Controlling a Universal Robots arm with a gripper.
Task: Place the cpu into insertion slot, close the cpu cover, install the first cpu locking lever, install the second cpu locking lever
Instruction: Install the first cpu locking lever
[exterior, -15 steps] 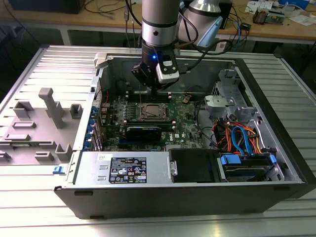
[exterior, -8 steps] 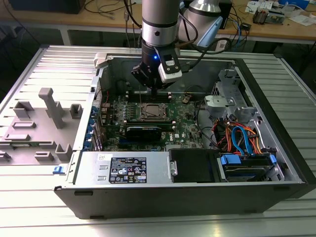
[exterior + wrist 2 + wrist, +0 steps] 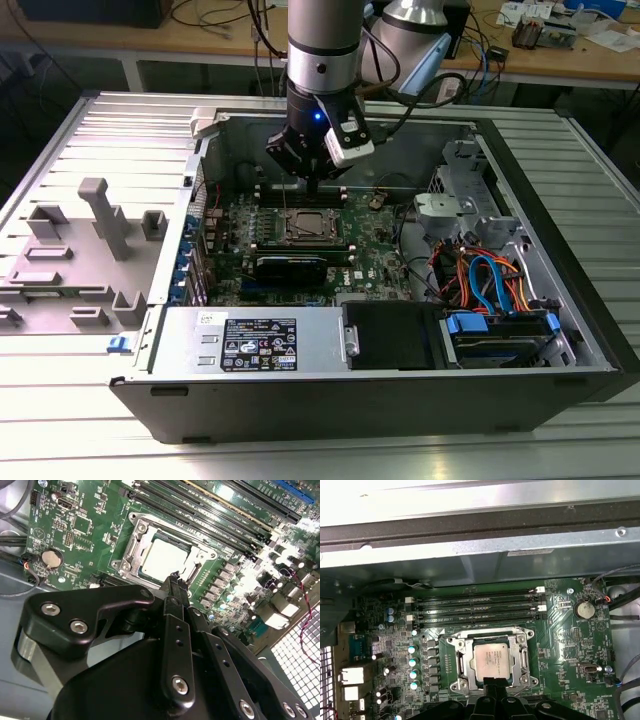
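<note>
**Surroundings: bench area**

The work surface is a ribbed silvery metal table [image 3: 80,440], evenly lit, with a bright sheen along the near slats. Behind it stands a long wooden bench [image 3: 150,45] on pale legs. Loose cables [image 3: 215,15] lie on top, and the space beneath is dark.

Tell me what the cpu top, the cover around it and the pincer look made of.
cpu: metal lid, dull silvery, matte sheen.
cpu cover: probably stamped steel, brighter silver, glints along its edges.
pincer: matte black, anodised metal or hard plastic, can't tell which; bright steel-looking screw heads in its links.
</note>
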